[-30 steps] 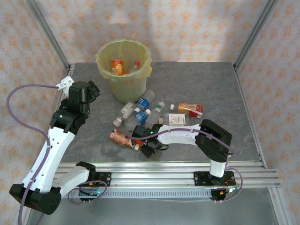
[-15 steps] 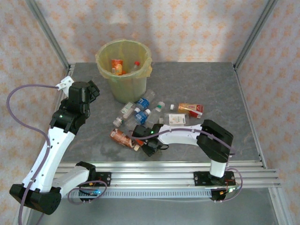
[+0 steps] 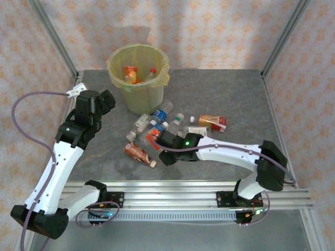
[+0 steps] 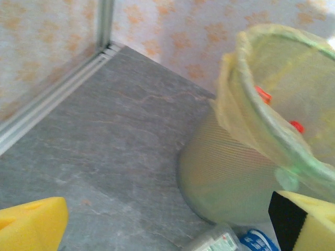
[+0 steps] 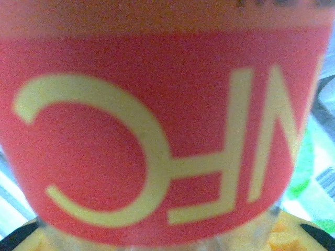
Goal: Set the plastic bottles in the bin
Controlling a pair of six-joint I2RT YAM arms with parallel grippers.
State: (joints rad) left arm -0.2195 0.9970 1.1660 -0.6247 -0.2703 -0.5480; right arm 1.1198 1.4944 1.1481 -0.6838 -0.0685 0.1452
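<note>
Grey table [image 3: 235, 94], walled on three sides.

Bin [image 3: 140, 99] stands at 11 o'clock from the table's centre, upright, lined with a yellow-green bag. Inside it are an orange-labelled piece [image 3: 130, 73] and a red cap [image 3: 153, 70]. The left wrist view looks past the bin's wall at its rim.

Left gripper [image 3: 107, 99] is at 9 o'clock of the bin, just beside it and off the table. Its jaws are wide: the yellow pads [image 4: 31, 222] sit at opposite edges of the wrist view, with nothing between them.

Right gripper [image 3: 158, 140] is at 6 o'clock of the bin, near the table's centre. It is narrowed around a red-labelled bottle [image 3: 153, 135], whose label with pale letters sits hard up against the wrist camera [image 5: 157, 130].

Loose bottles lie between the bin and the right gripper:
- Blue-labelled bottle [image 3: 161, 113], at 12 o'clock of the gripper.
- Clear bottle [image 3: 177, 121], at 1 o'clock.
- Orange bottle [image 3: 137, 152], lying flat at 8 o'clock.
- Orange-and-red bottle [image 3: 213, 121], well apart at 3 o'clock.
</note>
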